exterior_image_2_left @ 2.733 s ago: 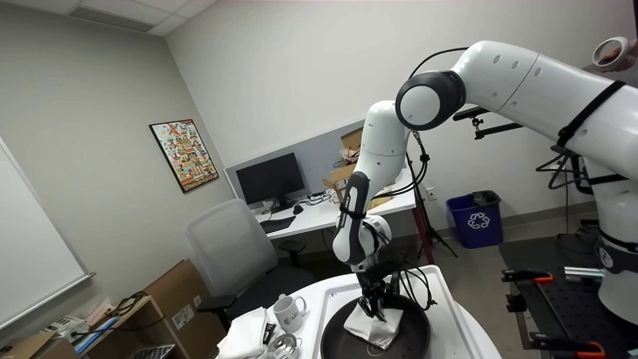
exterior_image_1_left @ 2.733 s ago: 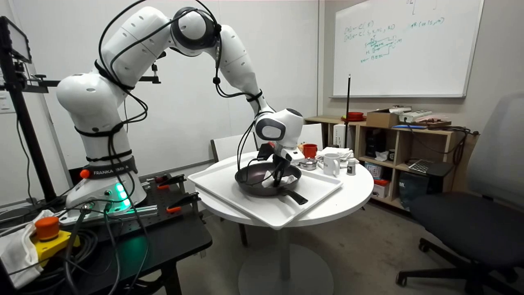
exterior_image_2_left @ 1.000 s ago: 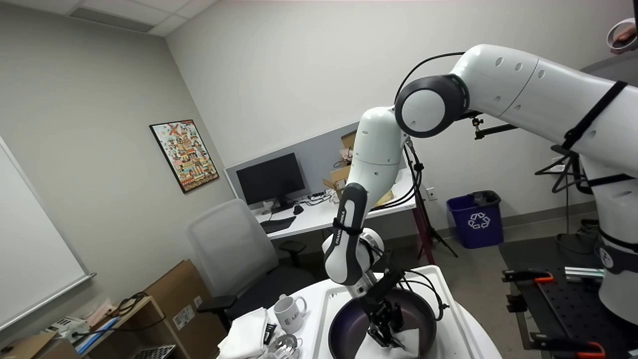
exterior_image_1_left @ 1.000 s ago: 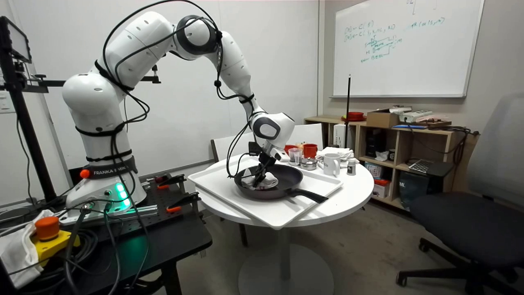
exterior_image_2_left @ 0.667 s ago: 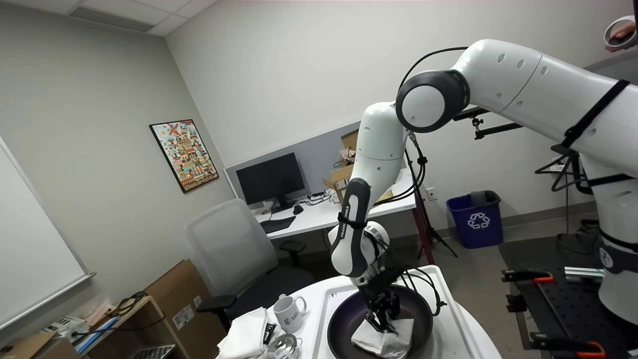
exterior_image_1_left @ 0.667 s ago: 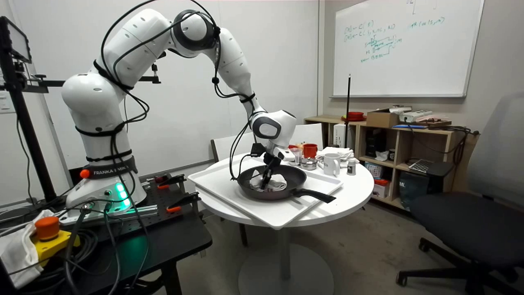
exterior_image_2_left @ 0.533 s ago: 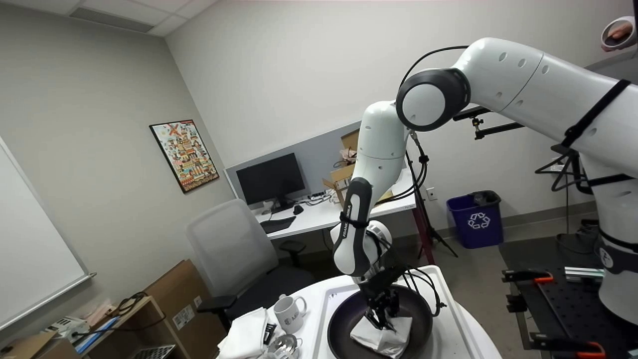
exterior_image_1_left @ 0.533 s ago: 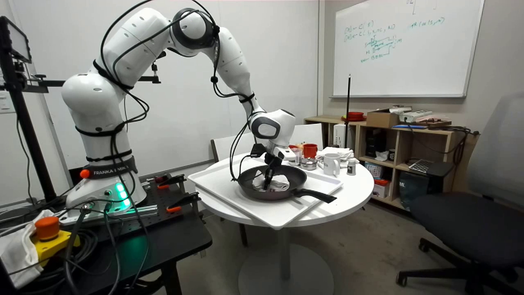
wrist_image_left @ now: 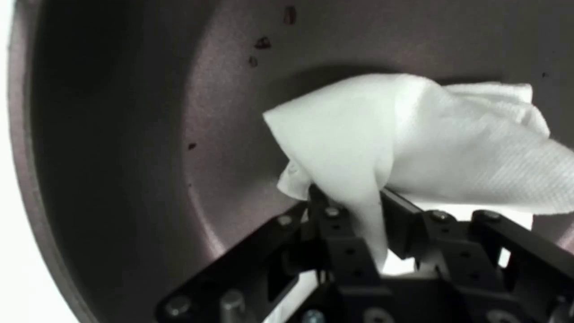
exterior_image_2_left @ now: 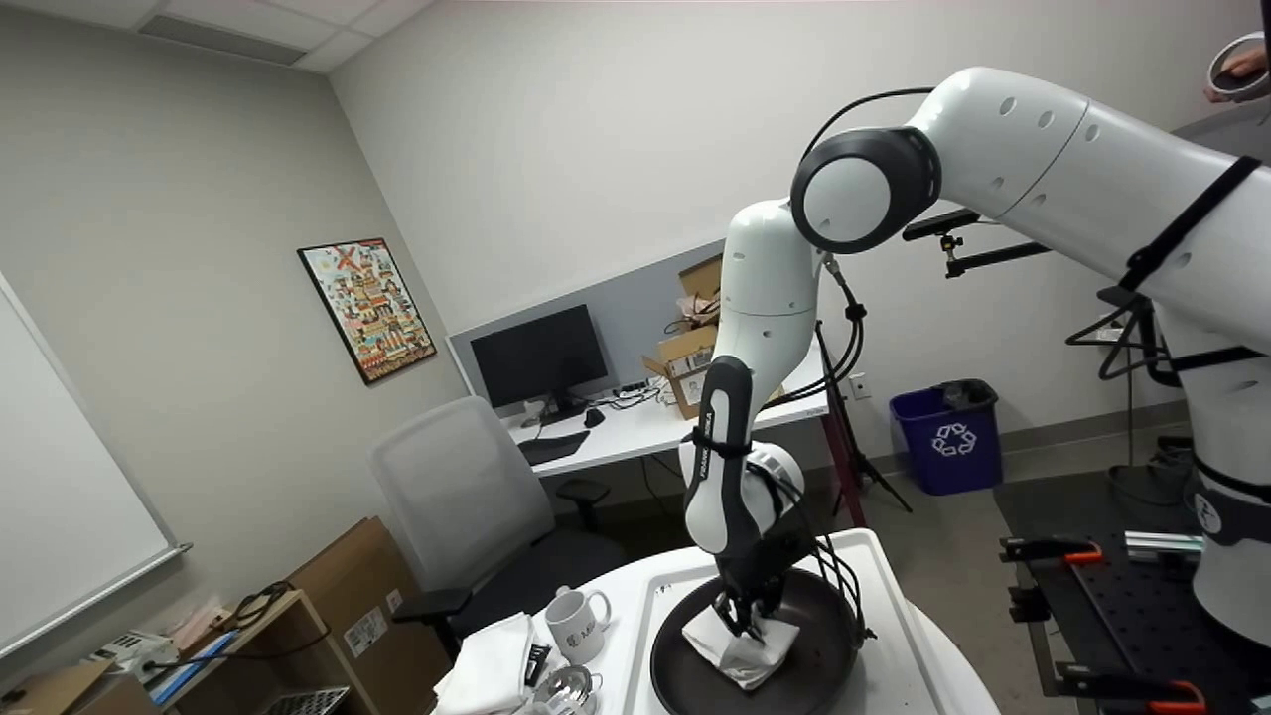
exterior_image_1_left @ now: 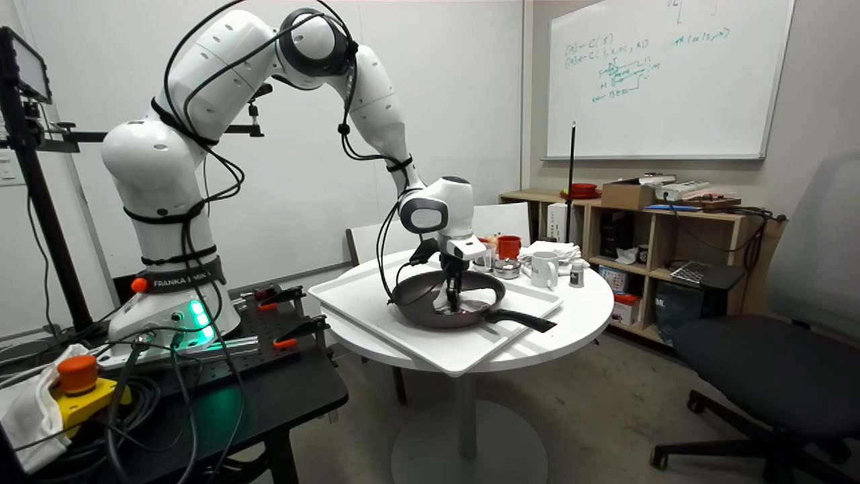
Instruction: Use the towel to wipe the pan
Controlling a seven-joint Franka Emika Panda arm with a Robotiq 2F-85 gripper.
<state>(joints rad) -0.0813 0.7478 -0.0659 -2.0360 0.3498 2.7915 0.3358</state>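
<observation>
The black frying pan (exterior_image_1_left: 420, 310) lies on the white tray in both exterior views (exterior_image_2_left: 819, 650), with its handle (exterior_image_1_left: 521, 318) towards the tray's corner. Its dark inside fills much of the wrist view (wrist_image_left: 134, 134), with a few dark specks on the floor. My gripper (wrist_image_left: 352, 197) points down into the pan and is shut on the white towel (wrist_image_left: 341, 130), a fold of which is pinched between its fingers. The towel lies folded on the pan's floor in both exterior views (exterior_image_1_left: 480, 297) (exterior_image_2_left: 740, 655). The gripper (exterior_image_1_left: 455, 299) partly hides it.
The white tray (exterior_image_1_left: 356, 306) lies on a round white table (exterior_image_1_left: 584, 316). Beside it stand a white mug (exterior_image_1_left: 544, 270), a red cup (exterior_image_1_left: 509, 247), a glass-lidded pot (exterior_image_1_left: 506, 269), a small bottle (exterior_image_1_left: 576, 274) and folded white cloths (exterior_image_2_left: 487, 665). Cables hang from my wrist.
The gripper has carried the towel across the pan's floor, towards the robot's base and back, and the wrist is more upright. The pan has turned and shifted slightly, its handle swinging since the earliest frame.
</observation>
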